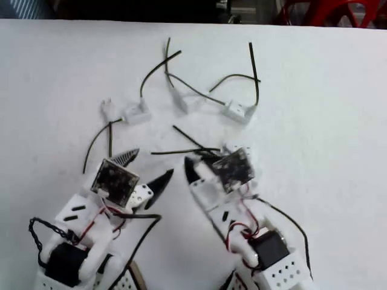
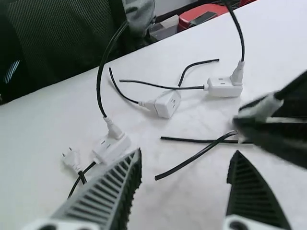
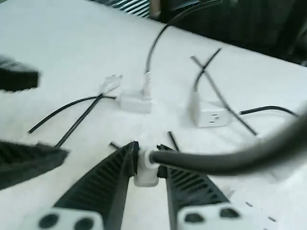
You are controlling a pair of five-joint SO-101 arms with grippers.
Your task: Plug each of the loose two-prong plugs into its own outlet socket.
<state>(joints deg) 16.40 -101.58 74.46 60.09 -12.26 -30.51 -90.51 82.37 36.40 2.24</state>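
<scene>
Two arms at a white bench [image 1: 338, 151], mid-task. The right tool [image 3: 147, 149] is clamped on a small white two-prong plug with a thick black cable [image 3: 145, 176], held low over the bench in front of the sockets. The left tool [image 2: 187, 155] hangs just beside it with its fingers wide apart and nothing between them. A white cube-shaped outlet socket with a bare slotted face [image 2: 166, 103] lies between two flatter white sockets, one to the left [image 2: 111, 147] and one to the right [image 2: 221, 86], and each of these appears to have a plug seated in it. A second loose white two-prong plug [image 2: 72, 158] lies on the bench just beside the left-hand socket. Probable hazards:

- The sockets are light and unrestrained, so an off-axis push could slide or tip the cube rather than seat the prongs.
- The stiff cable may twist the held plug in its grip.
- Thin black cable tails [image 1: 181, 150] cross the path ahead and could snag.
- The two tools stand close enough to collide.

The right wrist view shows the clamp on the plug, which the arm's own camera housing hides in the high view. The left wrist view shows the slots of the cube socket. The high view gives the order of the three sockets across the bench.
</scene>
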